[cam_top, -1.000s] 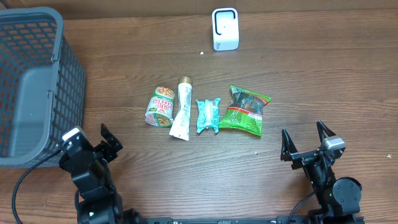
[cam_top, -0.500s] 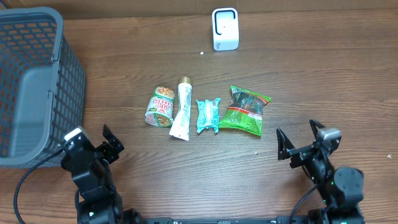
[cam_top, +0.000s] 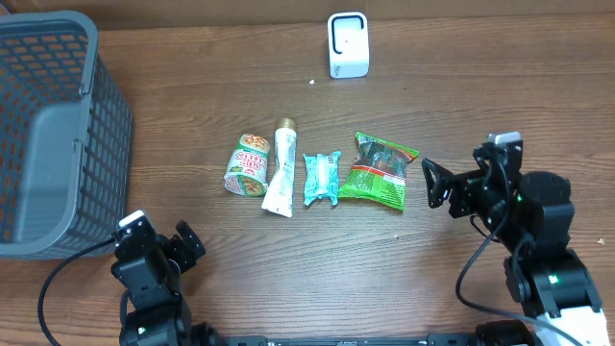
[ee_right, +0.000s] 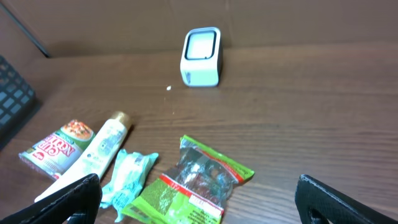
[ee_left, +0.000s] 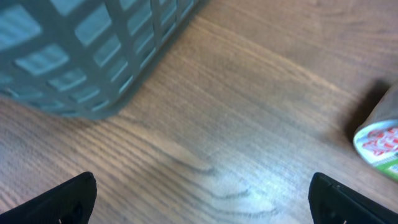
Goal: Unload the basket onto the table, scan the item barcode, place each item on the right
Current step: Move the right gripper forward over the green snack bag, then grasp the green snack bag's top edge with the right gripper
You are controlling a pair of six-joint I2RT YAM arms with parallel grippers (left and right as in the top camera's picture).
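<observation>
Four items lie in a row mid-table: a noodle cup (cam_top: 249, 163) on its side, a white tube (cam_top: 281, 180), a teal packet (cam_top: 321, 178) and a green snack bag (cam_top: 380, 170). The white scanner (cam_top: 347, 44) stands at the far edge. My right gripper (cam_top: 448, 183) is open, just right of the snack bag and pointed at it. In the right wrist view the snack bag (ee_right: 199, 183) lies between and beyond the spread fingers, with nothing held. My left gripper (cam_top: 165, 236) is open at the near left, over bare wood (ee_left: 202, 199). No barcode is legible.
A grey mesh basket (cam_top: 48, 135) fills the far left; its wall (ee_left: 93, 50) looms close in the left wrist view, with the noodle cup (ee_left: 379, 140) at that view's right edge. A small white speck (cam_top: 311, 82) lies near the scanner.
My right arm has risen and swung left and away from the near edge, its gripper now beside the snack bag. My left arm has pulled back toward the near edge. Both grippers stayed open.
</observation>
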